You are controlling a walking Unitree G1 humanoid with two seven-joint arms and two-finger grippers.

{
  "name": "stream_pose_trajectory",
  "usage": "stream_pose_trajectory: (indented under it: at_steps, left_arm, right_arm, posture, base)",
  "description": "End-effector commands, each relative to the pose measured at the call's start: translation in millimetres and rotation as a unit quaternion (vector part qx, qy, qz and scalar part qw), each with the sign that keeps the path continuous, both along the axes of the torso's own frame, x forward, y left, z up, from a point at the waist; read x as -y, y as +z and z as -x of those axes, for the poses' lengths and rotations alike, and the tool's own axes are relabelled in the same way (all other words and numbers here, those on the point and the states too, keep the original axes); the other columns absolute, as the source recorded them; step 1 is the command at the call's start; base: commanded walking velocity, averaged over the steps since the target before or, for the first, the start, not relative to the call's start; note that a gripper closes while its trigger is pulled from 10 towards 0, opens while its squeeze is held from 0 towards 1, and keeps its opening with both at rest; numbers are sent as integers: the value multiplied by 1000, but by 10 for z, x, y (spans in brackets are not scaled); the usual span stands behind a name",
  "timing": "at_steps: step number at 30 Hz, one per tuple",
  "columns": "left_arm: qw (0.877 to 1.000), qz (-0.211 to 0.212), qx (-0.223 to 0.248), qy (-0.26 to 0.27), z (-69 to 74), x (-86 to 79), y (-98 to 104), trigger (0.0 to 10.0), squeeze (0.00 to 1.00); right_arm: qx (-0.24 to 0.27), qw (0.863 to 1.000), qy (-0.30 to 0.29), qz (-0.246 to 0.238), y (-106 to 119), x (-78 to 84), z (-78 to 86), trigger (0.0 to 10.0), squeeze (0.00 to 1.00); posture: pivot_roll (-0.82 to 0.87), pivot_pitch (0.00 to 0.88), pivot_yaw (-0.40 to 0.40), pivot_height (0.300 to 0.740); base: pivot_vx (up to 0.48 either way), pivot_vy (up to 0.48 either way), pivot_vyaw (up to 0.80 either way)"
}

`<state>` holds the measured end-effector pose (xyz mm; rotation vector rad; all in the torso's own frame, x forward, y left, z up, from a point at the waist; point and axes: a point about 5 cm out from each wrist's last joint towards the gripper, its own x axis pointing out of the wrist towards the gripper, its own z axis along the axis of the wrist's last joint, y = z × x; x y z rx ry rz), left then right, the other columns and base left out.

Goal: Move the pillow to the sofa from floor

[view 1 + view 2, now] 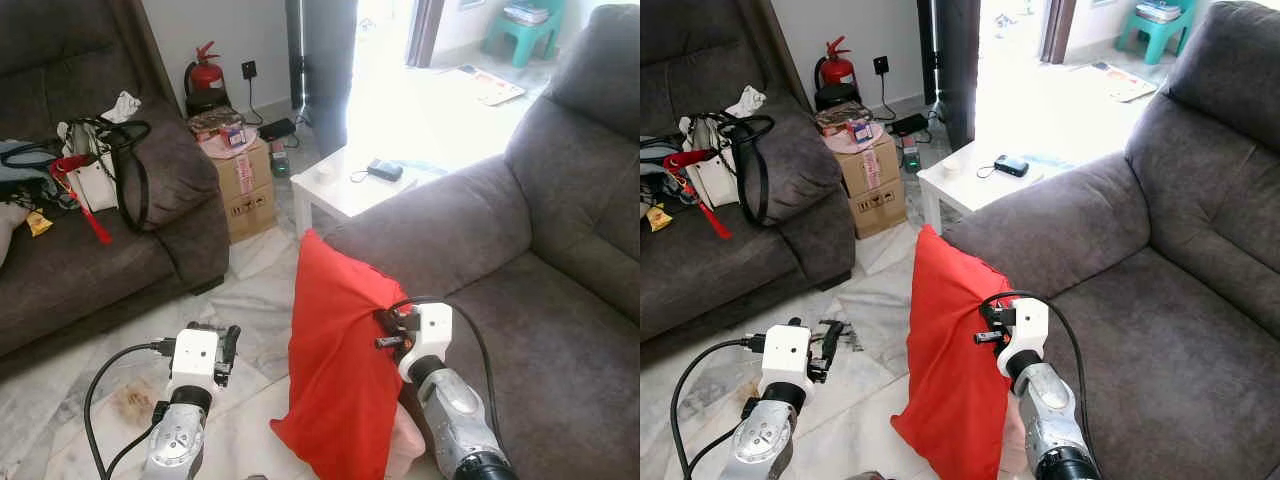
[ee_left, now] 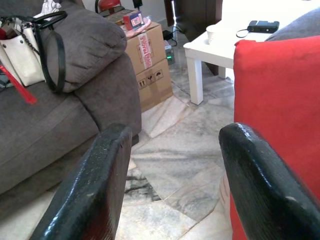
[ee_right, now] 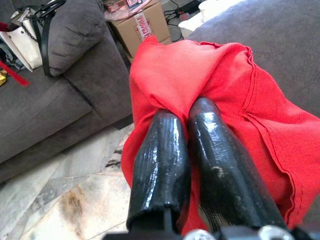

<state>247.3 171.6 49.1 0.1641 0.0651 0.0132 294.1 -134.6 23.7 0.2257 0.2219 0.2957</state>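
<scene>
Your right pincer (image 3: 187,120) is pinching the red pillow (image 1: 335,360), which stands upright against the grey sofa (image 1: 540,300); your left pincer (image 2: 172,150) hovers spread over the marble floor (image 1: 250,300).

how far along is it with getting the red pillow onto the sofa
Done: the right gripper is shut on a fold of the red pillow, which stands upright beside the grey sofa. In hand: the lift; whether the pillow's bottom corner has left the marble floor cannot be told. Left: raising it over the sofa's edge, setting it on the seat and letting go. The left gripper hangs open beside the pillow, holding nothing.
</scene>
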Motion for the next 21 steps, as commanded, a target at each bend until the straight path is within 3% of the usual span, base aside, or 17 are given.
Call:
stream_pose_trajectory:
  at_steps: [1,5,21]
  left_arm:
    - [1000,9,-7,3,5,-3,-17,10000,0]
    - [1000,15,-9,7,8,0,-26,10000,0]
    - [1000,13,-14,9,4,-13,-42,10000,0]
  right_arm:
    - [62,998,-8,-9,268,11,-175,10000,0]
    - [62,998,-9,-10,268,17,-176,10000,0]
    - [63,998,-12,-10,277,16,-186,10000,0]
  posture:
    - [106,50,-17,740]
    - [106,49,-19,740]
    - [103,41,-19,740]
  base:
    - [0,0,0]
    - [0,64,0]
    - [0,430,0]
